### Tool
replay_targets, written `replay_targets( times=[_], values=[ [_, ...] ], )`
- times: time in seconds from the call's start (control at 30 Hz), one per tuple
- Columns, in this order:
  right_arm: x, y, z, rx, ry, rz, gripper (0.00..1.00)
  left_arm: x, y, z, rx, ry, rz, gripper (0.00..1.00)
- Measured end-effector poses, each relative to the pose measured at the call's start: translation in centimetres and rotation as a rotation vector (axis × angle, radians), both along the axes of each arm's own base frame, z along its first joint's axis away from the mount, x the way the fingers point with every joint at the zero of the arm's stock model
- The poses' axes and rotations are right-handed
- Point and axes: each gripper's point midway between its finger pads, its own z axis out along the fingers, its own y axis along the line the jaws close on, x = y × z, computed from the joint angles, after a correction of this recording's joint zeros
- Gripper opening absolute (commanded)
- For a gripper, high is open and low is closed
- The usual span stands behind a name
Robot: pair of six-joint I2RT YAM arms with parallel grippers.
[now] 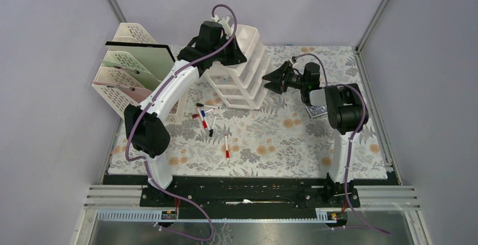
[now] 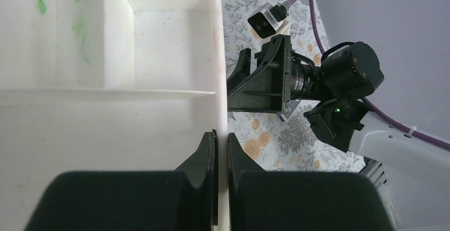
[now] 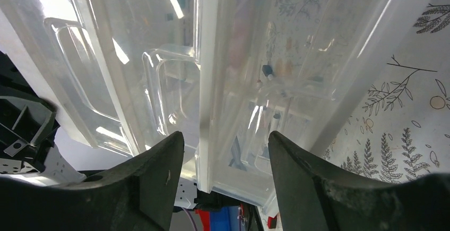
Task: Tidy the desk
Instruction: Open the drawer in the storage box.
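The desk is covered in the fern and flower cloth. A white plastic drawer unit stands at its back middle. My left gripper is on top of the unit; in the left wrist view it is shut on the thin white rim of the top tray. My right gripper is open, level with the unit's front. In the right wrist view its jaws straddle a white frame post between clear drawer fronts, without touching. Several markers lie loose on the cloth.
A cream lattice file rack holding folders stands at the back left. One red-capped marker lies apart, nearer the front. A small grey object lies under the right arm. Metal rails frame the near edge.
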Motion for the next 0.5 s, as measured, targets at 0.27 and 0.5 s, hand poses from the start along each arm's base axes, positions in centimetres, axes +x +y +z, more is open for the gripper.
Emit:
replay_targets(
  times=[0.27,0.5],
  values=[
    [0.2,0.3,0.6,0.073,0.011,0.010,0.57,0.1,0.2,0.0,-0.007,0.005,0.003,0.00],
    [0.3,0.1,0.9,0.097,0.034,0.005,0.39,0.3,1.0,0.2,-0.020,0.000,0.026,0.00]
  ],
)
